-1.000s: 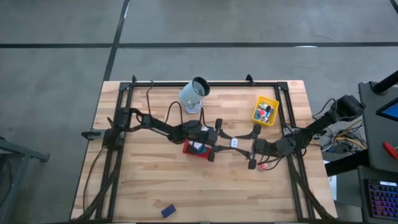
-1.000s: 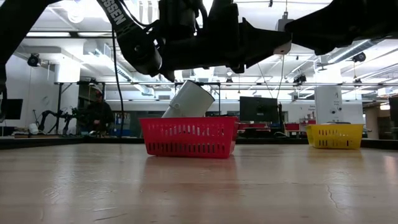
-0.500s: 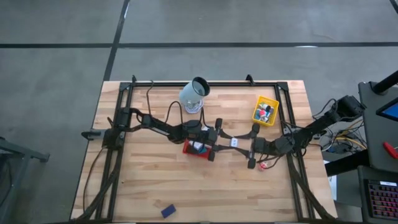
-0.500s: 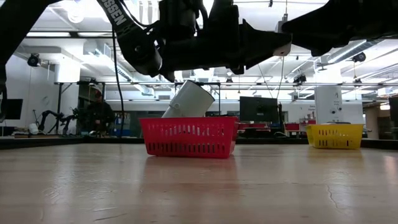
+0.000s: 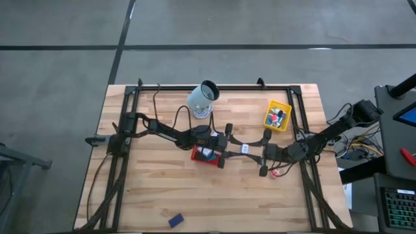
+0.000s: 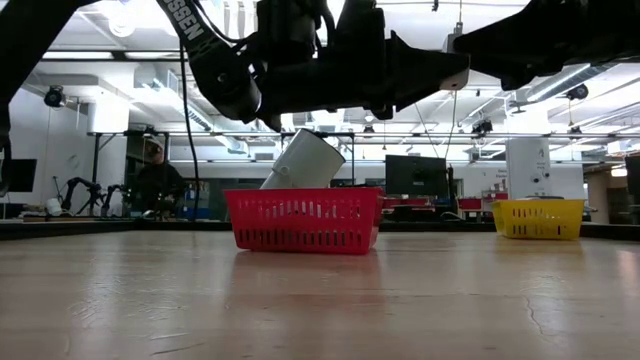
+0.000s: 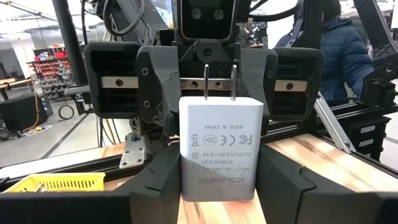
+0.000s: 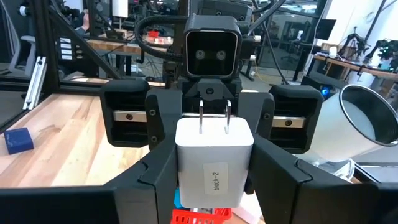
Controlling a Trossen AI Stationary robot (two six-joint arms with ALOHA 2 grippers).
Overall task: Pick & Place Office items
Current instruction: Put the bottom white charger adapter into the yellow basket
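A white plastic wall charger (image 5: pixel 244 149) hangs between both hands above the wooden surface (image 5: pixel 162 195). The left hand (image 5: pixel 225 146) clenches it; the right hand (image 5: pixel 264 152) has its fingers around it. The yellow mesh tray (image 5: pixel 277 115) already holds several items, and a dark blue block (image 5: pixel 175 220) waits near the surface's edge.

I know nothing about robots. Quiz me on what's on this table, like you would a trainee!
1. Which white thing sits between the left claw and the right claw?
A. a mug
B. a charger
C. an envelope
2. True or false: the yellow tray is empty.
3. Fill in: the tray right below the left claw is coloured ____.

Key:
1. B. Its two metal prongs stick up, and the left claw grips it.
2. False. Several small items lie in it.
3. Red: the red tray.
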